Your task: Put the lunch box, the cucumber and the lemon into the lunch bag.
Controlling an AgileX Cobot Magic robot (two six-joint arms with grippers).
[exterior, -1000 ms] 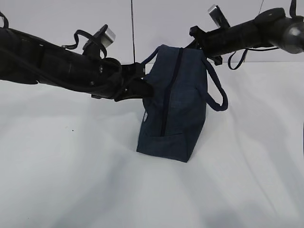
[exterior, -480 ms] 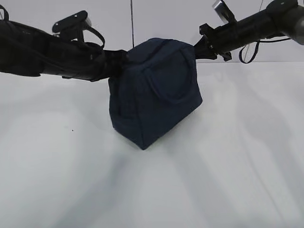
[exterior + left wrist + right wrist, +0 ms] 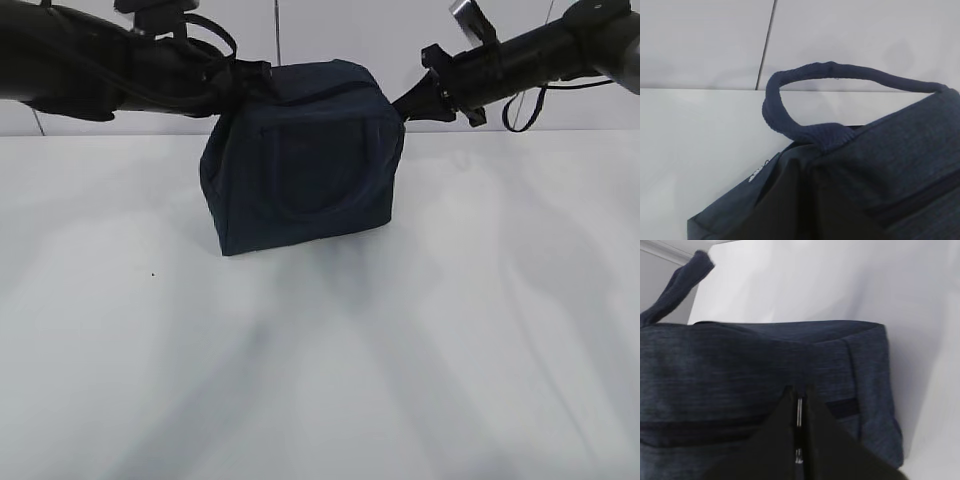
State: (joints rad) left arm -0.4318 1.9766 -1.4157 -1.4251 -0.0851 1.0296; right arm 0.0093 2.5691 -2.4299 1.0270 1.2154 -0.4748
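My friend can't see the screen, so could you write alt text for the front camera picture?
A boxy dark navy fabric lunch bag hangs in the air above a white table, held up between two black robot arms. The left gripper meets its upper left corner, the right gripper its upper right. No food is visible.

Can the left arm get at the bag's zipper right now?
Probably not. The left tool is shut on the lunch bag at its left end, helping hold it off the table; letting go would leave the bag hanging from the right tool.
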